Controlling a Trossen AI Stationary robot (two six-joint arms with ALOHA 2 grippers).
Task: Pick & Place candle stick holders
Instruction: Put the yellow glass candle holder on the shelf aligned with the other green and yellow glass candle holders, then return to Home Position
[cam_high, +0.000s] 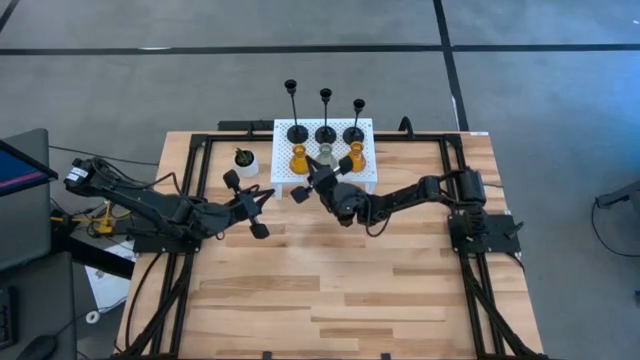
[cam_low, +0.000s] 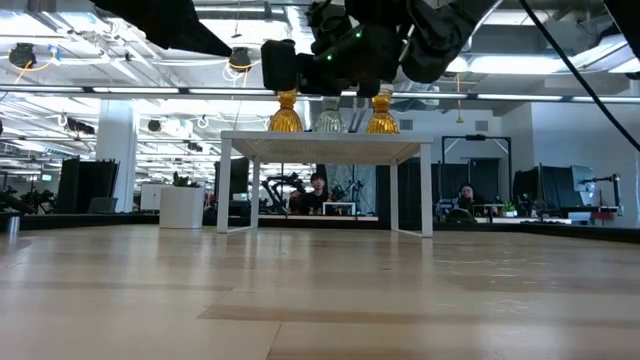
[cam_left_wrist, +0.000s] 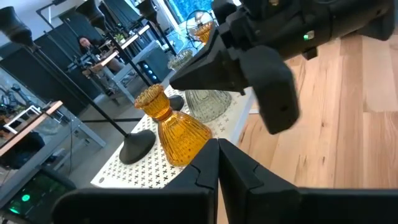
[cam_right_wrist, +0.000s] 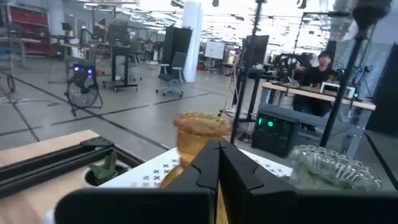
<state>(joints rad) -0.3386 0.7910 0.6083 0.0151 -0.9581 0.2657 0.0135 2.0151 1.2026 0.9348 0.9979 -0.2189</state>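
Observation:
On a white perforated stand (cam_high: 368, 180) at the table's far middle stand three black thin-stemmed candle stick holders (cam_high: 326, 131) in the back row. In front of them are the glass ones: amber (cam_high: 299, 160), clear-grey (cam_high: 326, 157) and amber (cam_high: 357, 154). My right gripper (cam_high: 312, 179) is shut, level, just near of the stand. Its tips (cam_right_wrist: 219, 147) point at the left amber holder (cam_right_wrist: 198, 132) from close by, and a gap shows between them in the left wrist view. My left gripper (cam_high: 270, 195), also shut, hovers left of it, aimed at the same holder (cam_left_wrist: 174, 127).
A small white pot with a green plant (cam_high: 245, 158) stands on the table left of the stand. Black frame rails (cam_high: 190, 190) run along the table's left, right and far sides. Bare wooden tabletop (cam_high: 330, 290) lies toward the near edge. People sit in the room beyond.

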